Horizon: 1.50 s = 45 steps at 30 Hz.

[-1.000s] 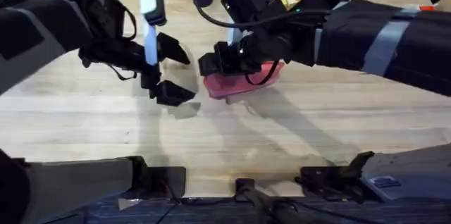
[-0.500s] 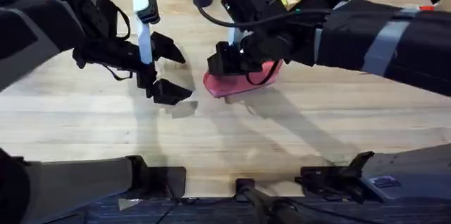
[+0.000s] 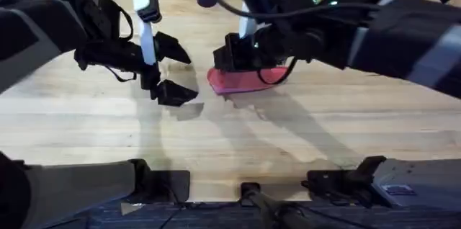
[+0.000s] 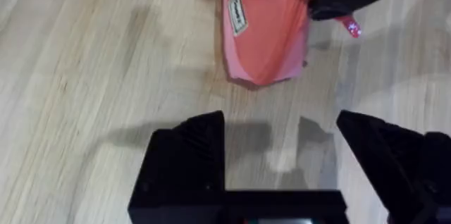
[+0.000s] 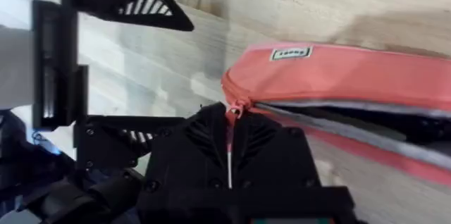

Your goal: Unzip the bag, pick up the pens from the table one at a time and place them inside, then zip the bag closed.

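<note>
right now the pink-red pencil pouch [image 3: 245,80] lies mid-table [image 3: 288,142], zipper partly open w/ a dark gap showing. right gripper [image 5: 229,155] has fingers pressed together, pinching the zipper pull [image 5: 232,110] at the pouch's end. left gripper [image 3: 173,70] hangs just beside the pouch, fingers spread, holding nothing.

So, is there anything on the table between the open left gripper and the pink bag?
Nothing visible. In the left wrist view only bare table lies between the left gripper and the near end of the bag. The right gripper is at the bag's zipper end.
</note>
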### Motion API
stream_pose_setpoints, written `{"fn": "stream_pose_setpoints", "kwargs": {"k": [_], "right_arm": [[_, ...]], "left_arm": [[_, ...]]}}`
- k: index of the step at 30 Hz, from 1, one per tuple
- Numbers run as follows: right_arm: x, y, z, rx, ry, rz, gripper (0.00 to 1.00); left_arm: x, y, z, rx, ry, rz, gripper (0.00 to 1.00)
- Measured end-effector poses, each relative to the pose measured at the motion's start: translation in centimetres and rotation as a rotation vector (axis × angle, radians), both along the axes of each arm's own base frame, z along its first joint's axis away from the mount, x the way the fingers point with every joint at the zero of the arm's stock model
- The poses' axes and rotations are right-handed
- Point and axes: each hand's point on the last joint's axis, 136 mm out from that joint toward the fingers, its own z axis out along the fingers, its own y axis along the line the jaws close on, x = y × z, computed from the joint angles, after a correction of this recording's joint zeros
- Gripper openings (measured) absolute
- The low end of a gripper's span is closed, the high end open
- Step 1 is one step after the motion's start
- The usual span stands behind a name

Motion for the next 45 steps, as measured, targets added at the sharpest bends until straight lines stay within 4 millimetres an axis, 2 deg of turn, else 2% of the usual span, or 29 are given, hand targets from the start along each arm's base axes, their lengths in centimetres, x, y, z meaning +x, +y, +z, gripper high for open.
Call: {"fn": "stream_pose_setpoints", "kwargs": {"k": [4, 14, 22, 32, 39, 40, 41, 44, 45], "right_arm": [[0.1, -0.4, 1.0, 0.019, -0.014, -0.008, 0.03], [0.7, -1.0, 1.4, 0.079, 0.032, -0.02, 0.031], [0.7, -1.0, 1.6, 0.098, 0.047, -0.015, 0.031], [0.7, -1.0, 1.6, 0.105, 0.056, -0.024, 0.03], [0.7, -1.0, 1.6, 0.106, 0.058, -0.027, 0.03], [0.7, -0.9, 1.6, 0.107, 0.058, -0.027, 0.031], [0.7, -0.9, 1.6, 0.107, 0.058, -0.027, 0.031], [0.7, -0.9, 1.6, 0.107, 0.058, -0.027, 0.03], [0.7, -0.9, 1.6, 0.107, 0.058, -0.026, 0.031]], "left_arm": [[0.1, -0.4, 0.5, -0.038, -0.006, -0.001, 0.993], [0.2, -2.1, 2.8, -0.201, -0.032, -0.006, 0.993], [0.3, -2.6, 3.5, -0.254, -0.038, -0.009, 0.993], [0.5, -5.2, 0.8, -0.335, 0.06, -0.08, 0.993], [1.1, -6.0, 0.8, -0.4, 0.049, -0.092, 0.98], [1.1, -6.0, 0.9, -0.405, 0.051, -0.09, 0.945], [1.1, -6.0, 1.0, -0.408, 0.052, -0.09, 0.833], [1.1, -6.0, 1.1, -0.414, 0.051, -0.09, 0.352], [1.1, -6.0, 1.1, -0.414, 0.047, -0.09, 0.222]]}}
